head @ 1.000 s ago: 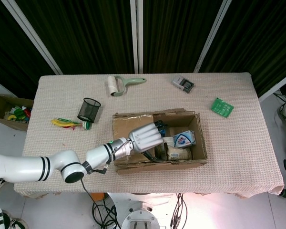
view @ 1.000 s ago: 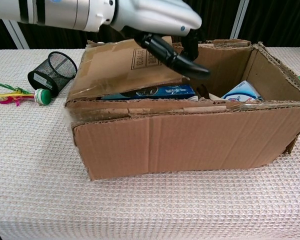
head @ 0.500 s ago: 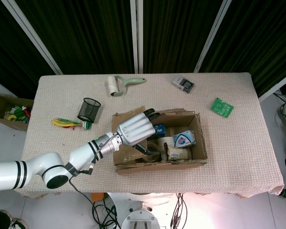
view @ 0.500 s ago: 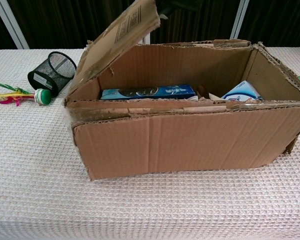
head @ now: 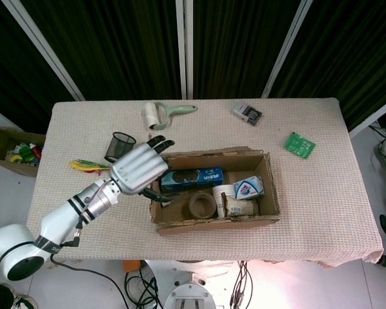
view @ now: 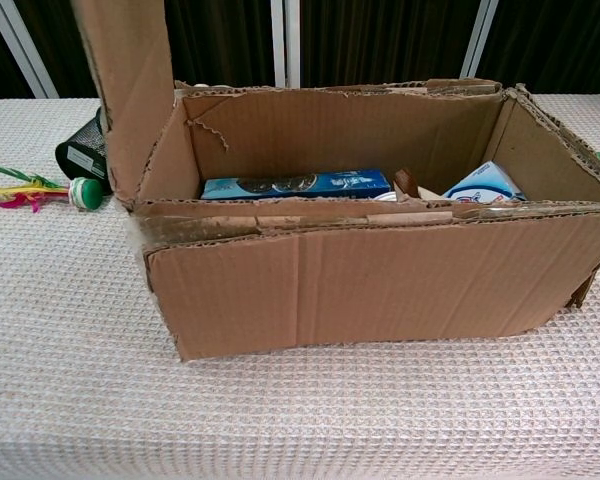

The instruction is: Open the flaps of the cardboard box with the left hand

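Observation:
The cardboard box [head: 244,222] lies in the middle of the table with its top open. Its left end flap [view: 130,90] stands nearly upright in the chest view. My left hand [head: 138,170] hovers over that left end in the head view, fingers spread and pointing to the far right, its dark thumb [head: 156,194] just inside the box edge. The hand covers the flap from above, so I cannot make out a grip on it. Inside lie a blue biscuit pack [head: 192,178], a tape roll [head: 201,205], paper cups [head: 224,193] and a white-blue pack [head: 249,188]. No right hand shows.
A black mesh pen cup [head: 119,147] and a feathered toy [head: 93,167] sit left of the box, close to my forearm. At the far edge are a lint roller [head: 157,116] and a grey device [head: 247,114]. A green board [head: 300,144] lies at the right.
My left hand has drawn back leftward out of the box, and the left flap has swung from lying over the contents up to nearly upright.

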### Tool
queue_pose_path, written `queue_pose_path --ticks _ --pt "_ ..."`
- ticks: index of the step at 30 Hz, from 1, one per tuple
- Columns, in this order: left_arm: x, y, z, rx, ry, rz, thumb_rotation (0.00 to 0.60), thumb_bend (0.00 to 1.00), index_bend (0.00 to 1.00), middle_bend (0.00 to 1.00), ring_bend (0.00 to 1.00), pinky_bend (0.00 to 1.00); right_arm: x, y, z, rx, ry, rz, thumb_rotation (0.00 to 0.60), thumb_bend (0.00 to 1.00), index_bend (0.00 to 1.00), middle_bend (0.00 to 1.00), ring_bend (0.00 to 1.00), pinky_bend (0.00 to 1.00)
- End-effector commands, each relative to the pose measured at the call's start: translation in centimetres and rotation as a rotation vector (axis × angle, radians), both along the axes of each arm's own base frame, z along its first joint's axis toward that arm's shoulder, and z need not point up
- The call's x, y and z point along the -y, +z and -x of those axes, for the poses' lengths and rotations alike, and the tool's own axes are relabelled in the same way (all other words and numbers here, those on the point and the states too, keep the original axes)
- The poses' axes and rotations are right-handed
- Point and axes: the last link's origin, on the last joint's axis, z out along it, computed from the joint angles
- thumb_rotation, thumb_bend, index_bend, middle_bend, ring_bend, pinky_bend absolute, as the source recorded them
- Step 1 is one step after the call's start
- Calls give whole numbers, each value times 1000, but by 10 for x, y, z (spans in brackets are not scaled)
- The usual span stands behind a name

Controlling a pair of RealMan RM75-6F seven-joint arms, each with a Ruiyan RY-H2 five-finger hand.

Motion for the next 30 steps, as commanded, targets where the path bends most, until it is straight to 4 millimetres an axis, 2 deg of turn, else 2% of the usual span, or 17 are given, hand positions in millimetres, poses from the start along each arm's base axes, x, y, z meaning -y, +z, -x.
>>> queue_pose_path --ticks 1,12,14,15,16,18,21,25,30 --pt "6 15 16 5 49 -27 0 203 664 608 138 158 0 -1 -2 -2 0 -4 600 314 0 0 0 0" --pt "10 63 75 45 174 -172 0 199 640 610 147 159 2 -6 -7 -21 4 -16 600 323 0 0 0 0" --pt "14 74 89 70 190 -220 0 178 593 560 150 159 1 -8 -7 -25 1 -20 600 323 0 0 0 0" --pt "16 78 96 85 195 -242 0 137 535 496 150 160 1 -8 -7 -26 0 -23 600 323 0 0 0 0" --pt "21 83 108 107 204 -279 0 109 494 454 150 161 1 -9 -6 -28 -2 -27 600 323 0 0 0 0" --pt "31 88 130 109 214 -353 0 46 338 320 134 164 1 -11 -5 -33 -6 -32 600 322 0 0 0 0" --pt "54 90 172 55 205 -490 0 40 132 165 84 163 0 -14 -4 -52 -12 -35 600 323 0 0 0 0" --pt "93 80 227 59 228 -597 0 41 85 120 55 161 -3 -19 0 -125 -26 -15 600 322 0 0 0 0" --pt "129 66 278 55 295 -583 0 42 84 117 46 159 -16 -24 9 -183 -74 -1 600 317 0 0 0 0"
